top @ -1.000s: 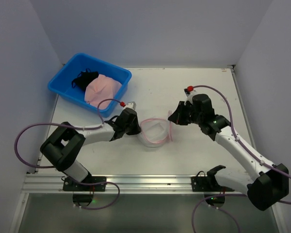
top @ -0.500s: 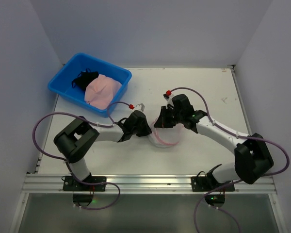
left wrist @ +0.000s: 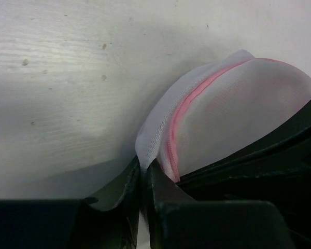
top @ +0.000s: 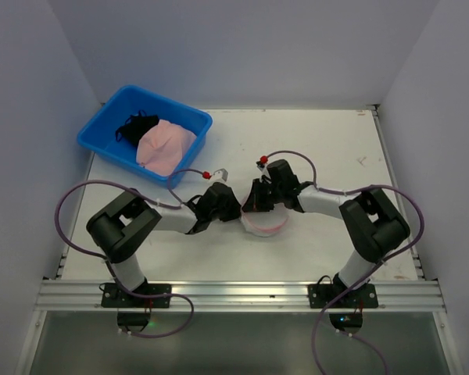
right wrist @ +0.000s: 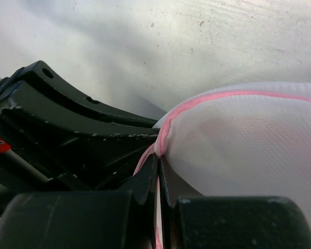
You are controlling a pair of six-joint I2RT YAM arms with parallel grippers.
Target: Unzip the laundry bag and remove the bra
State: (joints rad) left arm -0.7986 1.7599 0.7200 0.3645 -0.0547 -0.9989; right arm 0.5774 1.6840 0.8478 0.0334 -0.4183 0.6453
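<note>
Left tool (left wrist: 144, 179): we see it pinched shut on the laundry bag (left wrist: 238, 114), at its edge.
Right tool (right wrist: 158, 174): clamped on the bag's pink rim (right wrist: 207, 100).

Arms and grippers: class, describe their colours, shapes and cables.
The left arm and right arm are white tubes with chunky black joints. A purple cable loops along each, with a red plug near the wrist. The left gripper and right gripper are black, with narrow fingers.
</note>
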